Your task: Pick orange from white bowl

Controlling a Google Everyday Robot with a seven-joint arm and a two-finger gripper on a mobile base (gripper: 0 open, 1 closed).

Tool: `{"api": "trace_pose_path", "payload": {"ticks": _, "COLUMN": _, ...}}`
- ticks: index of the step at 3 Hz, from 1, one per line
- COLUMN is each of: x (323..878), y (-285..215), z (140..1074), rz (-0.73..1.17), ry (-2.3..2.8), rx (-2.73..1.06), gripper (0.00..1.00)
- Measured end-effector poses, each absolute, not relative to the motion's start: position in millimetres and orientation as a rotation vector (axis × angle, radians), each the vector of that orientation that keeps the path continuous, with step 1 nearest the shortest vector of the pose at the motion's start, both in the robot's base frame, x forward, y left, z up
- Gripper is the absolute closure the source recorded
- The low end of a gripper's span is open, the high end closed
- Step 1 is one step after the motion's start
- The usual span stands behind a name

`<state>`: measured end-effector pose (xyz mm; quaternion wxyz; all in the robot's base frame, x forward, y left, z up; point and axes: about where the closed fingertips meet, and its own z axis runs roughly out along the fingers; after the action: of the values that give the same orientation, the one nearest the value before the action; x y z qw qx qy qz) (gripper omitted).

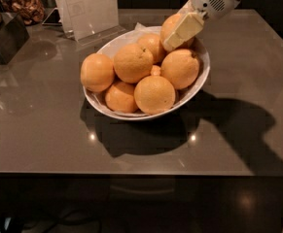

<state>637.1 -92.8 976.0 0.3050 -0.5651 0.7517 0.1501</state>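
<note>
The white bowl (203, 76) stands in the middle of the grey table and holds several oranges. My gripper (174, 35) reaches in from the top right over the bowl's back right side. It is closing around the large orange (169, 23) that sits highest at the back of the pile. One cream finger (184, 30) lies across the front of that orange; the other finger is hidden behind it. Another large orange (180, 69) lies just below the gripper, and others (132, 62) fill the bowl's left and front.
A clear sign holder (89, 8) stands behind the bowl at the left. A dark box (5, 38) and a container of brown snacks (28, 6) are at the far left. The table's front edge (141, 173) runs across below the bowl.
</note>
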Motion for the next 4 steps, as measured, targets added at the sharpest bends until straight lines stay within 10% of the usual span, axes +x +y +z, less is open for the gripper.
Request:
{"api": "trace_pose_path", "payload": {"ticks": 2, "x": 637.1, "y": -92.7, "z": 976.0, "rz": 0.397, "ry": 1.99, "rx": -1.496, "gripper": 0.89}}
{"api": "trace_pose_path", "payload": {"ticks": 4, "x": 637.1, "y": -92.7, "z": 976.0, "rz": 0.397, "ry": 1.99, "rx": -1.496, "gripper": 1.0}}
